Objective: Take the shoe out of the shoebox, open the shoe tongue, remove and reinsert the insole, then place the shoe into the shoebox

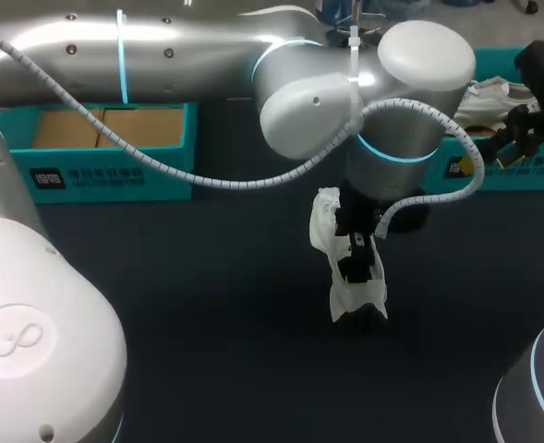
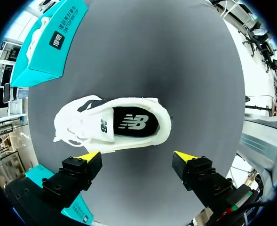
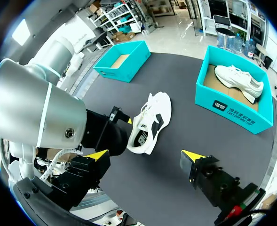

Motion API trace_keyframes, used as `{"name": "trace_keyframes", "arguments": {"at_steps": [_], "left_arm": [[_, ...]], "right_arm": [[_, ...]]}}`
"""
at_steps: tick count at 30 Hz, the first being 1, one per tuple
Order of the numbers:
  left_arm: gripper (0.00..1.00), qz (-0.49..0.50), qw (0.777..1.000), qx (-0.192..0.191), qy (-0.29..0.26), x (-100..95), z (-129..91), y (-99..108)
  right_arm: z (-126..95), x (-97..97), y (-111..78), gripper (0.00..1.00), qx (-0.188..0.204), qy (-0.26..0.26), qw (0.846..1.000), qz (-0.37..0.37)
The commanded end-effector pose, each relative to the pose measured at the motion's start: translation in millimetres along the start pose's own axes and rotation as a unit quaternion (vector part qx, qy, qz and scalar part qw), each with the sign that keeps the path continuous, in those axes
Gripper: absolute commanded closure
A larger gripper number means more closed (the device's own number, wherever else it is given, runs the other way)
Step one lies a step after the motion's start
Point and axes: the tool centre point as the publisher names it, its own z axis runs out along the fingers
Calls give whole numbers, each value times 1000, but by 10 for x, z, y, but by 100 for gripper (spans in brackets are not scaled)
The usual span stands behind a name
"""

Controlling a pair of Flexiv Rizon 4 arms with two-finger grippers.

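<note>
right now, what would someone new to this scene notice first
A white shoe sits alone in the middle of the dark table, with the left gripper hanging open right above it. Along the table's far edge stand two teal shoeboxes: the left box is empty, while the right box holds a second white shoe.

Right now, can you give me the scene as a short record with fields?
shoe: white, on the table, outside both boxes
insole: inside the shoe
left gripper: open, above the shoe, not touching
right gripper: open, empty
first shoebox: empty
second shoebox: holds the other shoe
</note>
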Motion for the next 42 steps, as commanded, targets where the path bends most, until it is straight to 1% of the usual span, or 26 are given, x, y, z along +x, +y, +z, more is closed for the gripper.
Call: {"name": "trace_keyframes", "arguments": {"at_steps": [1, 6, 13, 18, 27, 28, 29, 31, 32, 42], "left_arm": [[0, 5, 1000, 16, 11, 52, 92, -15], [0, 9, 1000, 19, 15, 185, 162, -93], [0, 12, 999, 28, 14, 292, 317, -191], [0, 21, 999, 36, 20, 342, 439, -261], [0, 15, 999, 37, 26, 359, 611, -352], [12, 12, 999, 36, 24, 361, 626, -358], [38, 12, 999, 36, 25, 361, 637, -361], [72, 9, 999, 36, 25, 362, 657, -365], [100, 9, 999, 36, 25, 363, 663, -366], [100, 16, 999, 36, 34, 432, 676, -349]], "right_arm": [[6, -4, 10, 0, 1, 0, 1000, 1], [6, -4, 10, 0, 1, 0, 1000, 1], [6, -4, 10, 0, 1, 0, 1000, 1], [6, -4, 10, 0, 1, 0, 1000, 1], [6, -4, 10, 0, 1, 0, 1000, 1], [6, -4, 10, 0, 1, 0, 1000, 1], [6, -4, 10, 0, 1, 0, 1000, 1], [6, -4, 10, 0, 1, 0, 1000, 1], [6, -4, 10, 0, 1, 0, 1000, 1], [6, -4, 10, 0, 1, 0, 1000, 1]]}}
